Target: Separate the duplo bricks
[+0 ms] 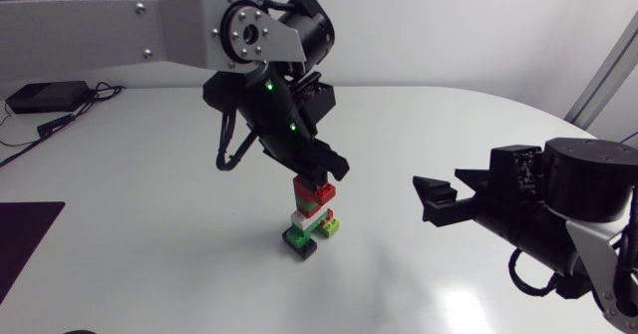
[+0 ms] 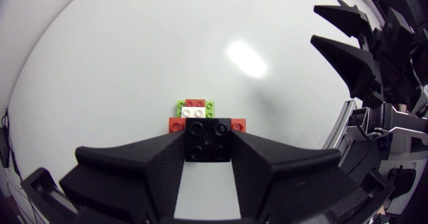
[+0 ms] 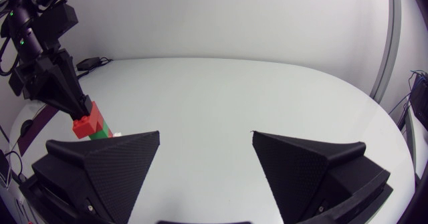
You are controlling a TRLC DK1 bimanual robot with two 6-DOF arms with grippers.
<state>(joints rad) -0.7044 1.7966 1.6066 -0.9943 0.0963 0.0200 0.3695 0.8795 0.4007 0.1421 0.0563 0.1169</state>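
Item: duplo brick stack (image 1: pixel 310 217), standing on the white table (image 1: pixel 449 125) near its middle, long axis upright, studs up. Layers from the top, as far as they show: black brick (image 2: pixel 208 142), red brick (image 1: pixel 317 189), then red-and-green, white, a lime brick jutting to one side, dark green, and a black base. Left gripper (image 1: pixel 321 172): directly above the stack, pointing down along its axis, fingers narrow and set against two opposite sides of the black top brick, so it appears clamped on that brick; the red brick's ends stick out past both fingers. Right gripper (image 1: pixel 431 199): fingers spread wide and holding nothing, well apart from the stack on its right, level with its upper half, fingertips turned toward it. Governing relation: the left arm is the nearer and has the top; the lower bricks lie across bare table from the right claw with nothing between. Judgement: a straight lift may raise the whole column unless the lower part is braced. Other: small black box with cables (image 1: pixel 45 97) at the far left corner, well clear.
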